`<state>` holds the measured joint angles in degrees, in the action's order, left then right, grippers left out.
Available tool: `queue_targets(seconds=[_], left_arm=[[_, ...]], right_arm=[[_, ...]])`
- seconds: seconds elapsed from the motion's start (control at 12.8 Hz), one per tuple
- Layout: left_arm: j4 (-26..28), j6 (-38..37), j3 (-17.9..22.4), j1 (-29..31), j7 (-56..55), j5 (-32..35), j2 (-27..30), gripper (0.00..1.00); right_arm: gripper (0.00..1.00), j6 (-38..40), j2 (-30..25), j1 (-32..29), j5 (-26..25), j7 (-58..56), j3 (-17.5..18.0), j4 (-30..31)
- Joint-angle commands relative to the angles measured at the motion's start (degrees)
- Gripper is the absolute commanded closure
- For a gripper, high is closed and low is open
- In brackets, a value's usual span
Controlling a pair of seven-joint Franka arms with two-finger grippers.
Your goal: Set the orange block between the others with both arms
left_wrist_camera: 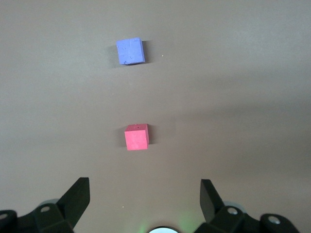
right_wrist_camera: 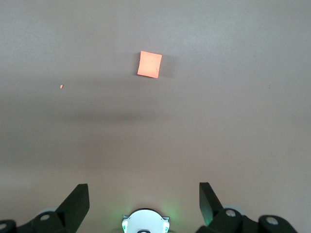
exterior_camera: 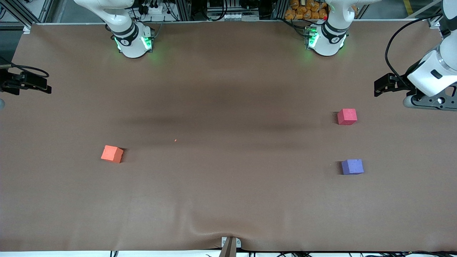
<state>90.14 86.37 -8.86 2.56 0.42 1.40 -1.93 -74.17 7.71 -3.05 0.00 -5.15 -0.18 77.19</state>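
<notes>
- The orange block (exterior_camera: 112,154) sits on the brown desk (exterior_camera: 221,185) toward the right arm's end, alone, touching nothing.
- A tiny orange crumb (exterior_camera: 175,140) lies on the desk near it, more toward the middle and a little farther from the front camera.
- The red block (exterior_camera: 347,116) and the purple block (exterior_camera: 352,166) sit toward the left arm's end, apart from each other with bare desk between them; the purple one is nearer the front camera.
- The orange block is well apart from both of them.
- The left gripper (left_wrist_camera: 143,204) hangs in the air over the left arm's end of the desk, its fingers (left_wrist_camera: 77,196) spread wide and holding nothing; its wrist view shows the red block (left_wrist_camera: 136,137) and the purple block (left_wrist_camera: 130,51) on the desk below.
- The right gripper (right_wrist_camera: 143,204) hangs over the right arm's end of the desk, fingers (right_wrist_camera: 77,199) also spread wide and empty; its wrist view shows the orange block (right_wrist_camera: 149,64) and the crumb (right_wrist_camera: 61,86) below.
- Both arm bases (exterior_camera: 134,43) show green lights at the desk edge farthest from the front camera.
</notes>
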Motion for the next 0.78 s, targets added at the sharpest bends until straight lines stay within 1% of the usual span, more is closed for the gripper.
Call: queue_targets(seconds=[0.0, 0.16, 0.39, 0.7], left_arm=[[-0.67, -0.77, -0.29, -0.19, -1.04, 1.15, -0.61, 0.00], [-0.58, -0.77, -0.29, -0.19, -1.04, 1.15, -0.53, 0.00], [-0.49, -0.77, -0.29, -0.27, -1.04, 1.15, -0.61, 0.00], [-0.58, -0.77, -0.29, -0.36, -1.04, 1.15, -0.61, 0.00]], right_arm=[[0.00, -3.86, 1.25, 0.77, -0.44, 0.66, -0.08, 1.38], [0.00, -9.74, 4.84, 0.86, -0.01, 0.66, -0.08, 3.31], [0.00, -15.55, 12.04, 0.86, 0.35, 0.66, 0.01, 4.02], [0.00, -30.21, 18.99, 1.56, 2.27, 0.75, 0.01, 9.72]])
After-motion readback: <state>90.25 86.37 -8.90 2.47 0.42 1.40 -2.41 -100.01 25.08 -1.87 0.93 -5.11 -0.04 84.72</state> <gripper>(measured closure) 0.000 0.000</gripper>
